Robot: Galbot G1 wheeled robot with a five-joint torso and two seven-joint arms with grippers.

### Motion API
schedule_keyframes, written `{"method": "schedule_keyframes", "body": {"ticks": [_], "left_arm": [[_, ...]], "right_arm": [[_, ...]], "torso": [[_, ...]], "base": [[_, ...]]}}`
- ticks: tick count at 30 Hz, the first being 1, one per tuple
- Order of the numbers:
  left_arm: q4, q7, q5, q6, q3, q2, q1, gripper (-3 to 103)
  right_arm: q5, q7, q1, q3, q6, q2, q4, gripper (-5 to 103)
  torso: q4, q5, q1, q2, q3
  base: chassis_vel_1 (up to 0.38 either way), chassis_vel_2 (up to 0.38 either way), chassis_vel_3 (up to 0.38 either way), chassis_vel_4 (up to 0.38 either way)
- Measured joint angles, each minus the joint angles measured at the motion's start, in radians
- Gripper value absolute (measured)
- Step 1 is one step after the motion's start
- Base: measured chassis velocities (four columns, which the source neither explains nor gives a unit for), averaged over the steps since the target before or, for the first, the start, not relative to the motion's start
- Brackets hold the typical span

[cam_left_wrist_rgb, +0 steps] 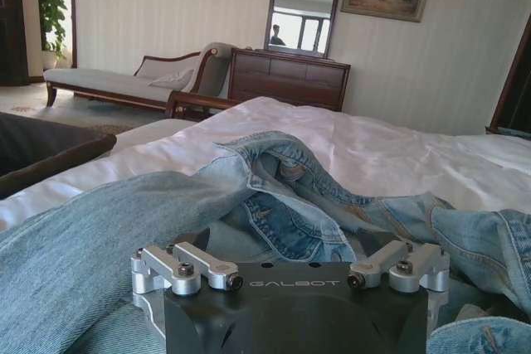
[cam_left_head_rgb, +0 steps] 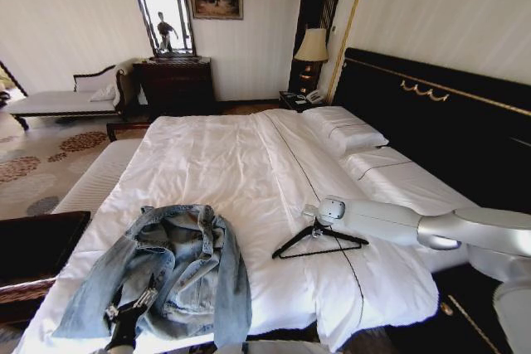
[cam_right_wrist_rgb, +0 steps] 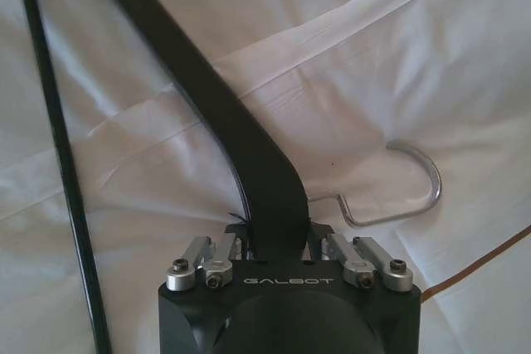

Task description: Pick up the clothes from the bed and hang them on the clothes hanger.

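At the lower left of the head view the left hand (cam_left_head_rgb: 124, 327) sits low on the crumpled denim jacket (cam_left_head_rgb: 170, 275), which lies in a heap on the near edge of the bed (cam_left_head_rgb: 224, 163); its fingers are spread. Right of centre, the right hand (cam_left_head_rgb: 314, 220) is closing on the black clothes hanger (cam_left_head_rgb: 319, 244) at its neck, beside the silver hook (cam_right_wrist_rgb: 398, 184). The hanger lies flat on the white duvet, its long bar running left to right across the frame, well apart from the jacket.
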Motion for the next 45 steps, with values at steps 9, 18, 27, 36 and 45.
{"method": "schedule_keyframes", "body": {"ticks": [9,18,27,36,45], "left_arm": [[0.002,0.0,0.001,0.0,0.006,-0.001,0.0,100],[-0.006,-0.001,0.001,0.0,0.009,0.0,0.001,100],[-0.024,-0.003,0.002,0.008,0.006,0.001,0.009,100],[-0.05,-0.004,0.016,0.018,0.014,-0.007,0.019,100],[-0.078,-0.006,0.022,0.026,0.004,-0.01,0.039,100]], "right_arm": [[-0.006,0.023,0.009,0.003,0.005,-0.003,0.012,35],[-0.06,0.16,-0.069,0.17,0.071,-0.022,0.023,35],[-0.214,0.338,-0.232,0.455,0.148,-0.162,0.232,35],[-0.498,0.443,-0.355,0.658,0.233,-0.262,0.427,35],[-0.634,0.464,-0.649,0.914,0.291,-0.246,0.503,35]], "torso": [[0.0,0.0,0.0,0.0,0.0],[0.0003,-0.0001,0.0,0.0,0.0],[-0.0003,0.0001,0.0,0.0,0.0],[0.0001,-0.0002,0.0,0.0,0.0],[-0.0003,0.0002,0.0,0.0,0.0]], "base": [[0.0,0.0,0.0,0.0],[0.0,0.0,0.0,0.0],[0.0,0.0,0.0,0.0],[0.0,0.0,0.0,0.0],[0.0,0.0,0.0,0.0]]}}
